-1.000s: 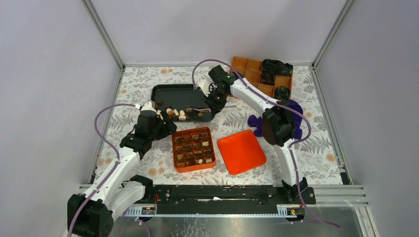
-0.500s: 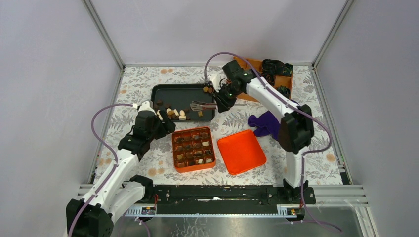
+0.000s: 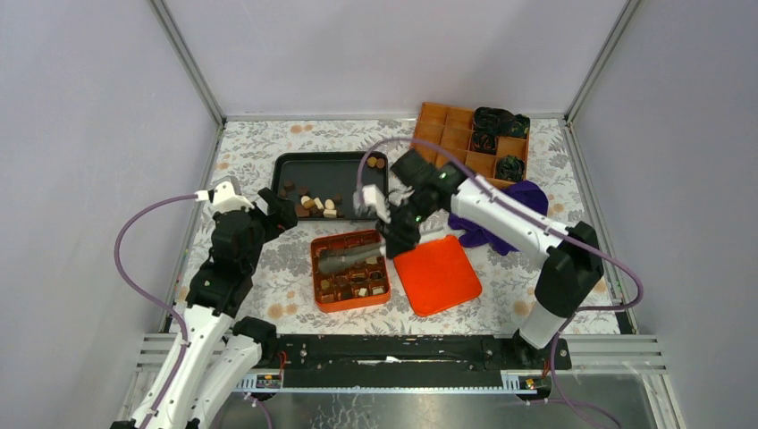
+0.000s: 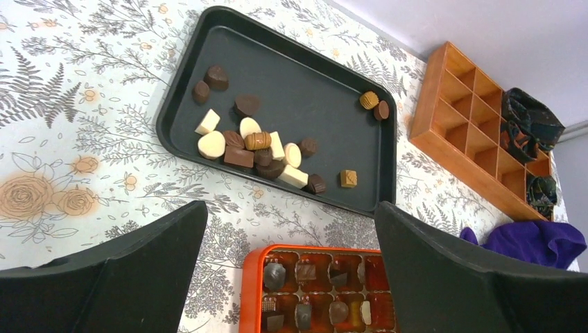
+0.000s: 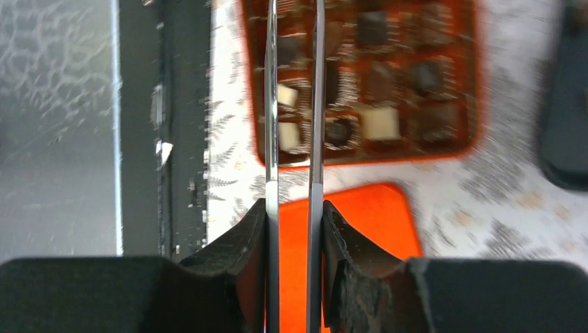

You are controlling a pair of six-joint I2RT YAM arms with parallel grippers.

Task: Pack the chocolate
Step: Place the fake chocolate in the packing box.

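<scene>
Loose chocolate in dark, light brown and cream pieces lies in the black tray. More pieces fill the cells of the orange box. My right gripper is shut on metal tongs, whose blades reach over the box. Their tips are blurred or out of frame, so I cannot tell whether they hold a piece. My left gripper hangs open and empty above the table, left of the box.
The orange lid lies right of the box. A wooden divider crate with black-and-green bundles stands at the back right, a purple cloth in front of it.
My right arm swung the tongs from the black tray up and over the orange box. My left gripper drew back to the left and opened wider.
</scene>
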